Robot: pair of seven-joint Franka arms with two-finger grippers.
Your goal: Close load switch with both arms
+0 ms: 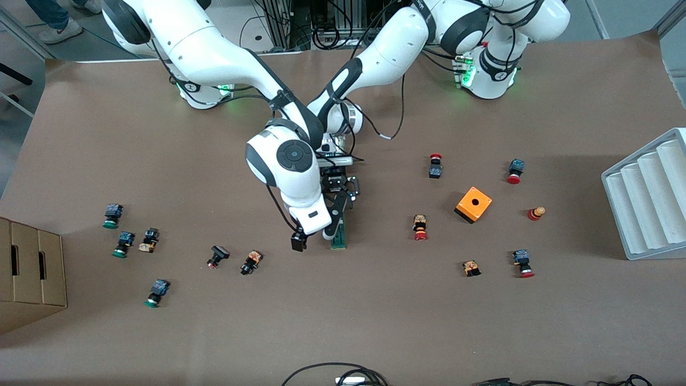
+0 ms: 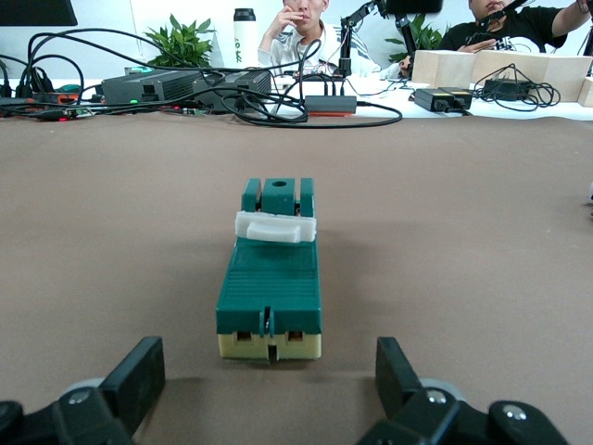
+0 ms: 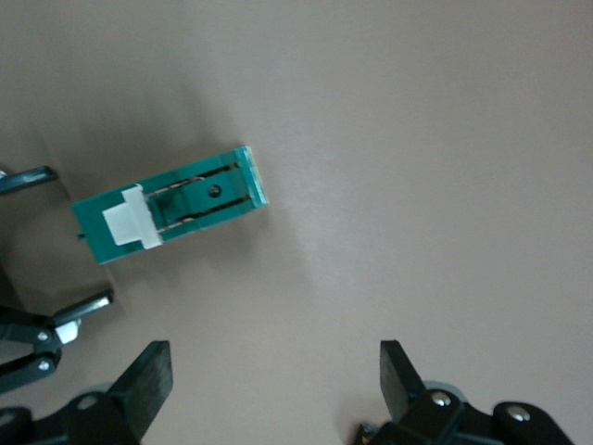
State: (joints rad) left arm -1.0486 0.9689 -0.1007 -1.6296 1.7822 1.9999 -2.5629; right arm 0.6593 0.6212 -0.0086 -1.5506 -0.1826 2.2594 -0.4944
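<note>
**Both pincers open around the load switch**

Well, read the table as a dial, with twelve toward the arms' bases and six toward the front camera. The load switch (image 1: 338, 241) lies flat near the middle of the table (image 1: 375, 321), its long side running from twelve to six. It is a narrow green block with a white sliding piece (image 2: 275, 227) across its top, and nothing grips it.

The left gripper (image 1: 345, 201) reaches in from twelve o'clock and is down low at that end of the switch. From its wrist camera, its two black fingers (image 2: 139, 371) stand spread apart. The switch's end lies just ahead of their tips, and I see no contact.

The right gripper (image 1: 312, 237) hangs over the cloth just at the switch's nine o'clock. Its jaws are released wide and hold nothing. Its wrist camera looks down on the whole green block and the brown cloth around it.

An orange box (image 1: 473, 203) with a hole sits well apart at about three o'clock. Small red-capped push buttons (image 1: 420, 228) are scattered around it, and green-capped ones (image 1: 122, 245) lie out toward nine o'clock. A cardboard box (image 1: 27, 273) is at the nine o'clock edge and a white ribbed tray (image 1: 648, 198) at the three o'clock edge.
</note>
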